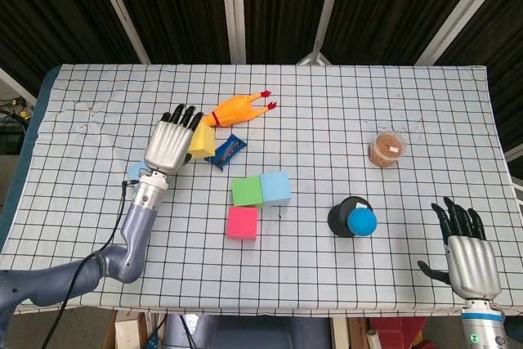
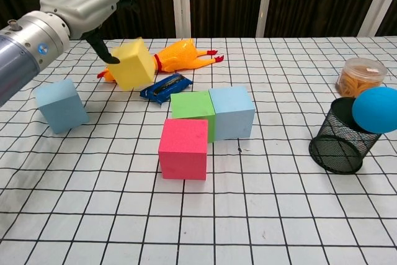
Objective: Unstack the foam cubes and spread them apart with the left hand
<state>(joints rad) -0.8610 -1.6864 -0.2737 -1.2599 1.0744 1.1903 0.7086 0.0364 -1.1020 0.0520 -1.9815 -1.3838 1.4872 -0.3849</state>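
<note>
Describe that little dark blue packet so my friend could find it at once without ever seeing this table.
Start at the orange rubber chicken on the checked tablecloth. Just in front of it, toward the green cube, lies a flat dark blue wrapper. It is the only thin, crinkly thing there; its neighbours are chunky foam cubes.

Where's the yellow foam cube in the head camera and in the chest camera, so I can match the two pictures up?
Head view: the yellow foam cube sits left of centre, under the left hand's fingertips.
Chest view: upper left, tilted, just below that hand.
Shared landmark: in both views the rubber chicken lies directly to the cube's right.
</note>
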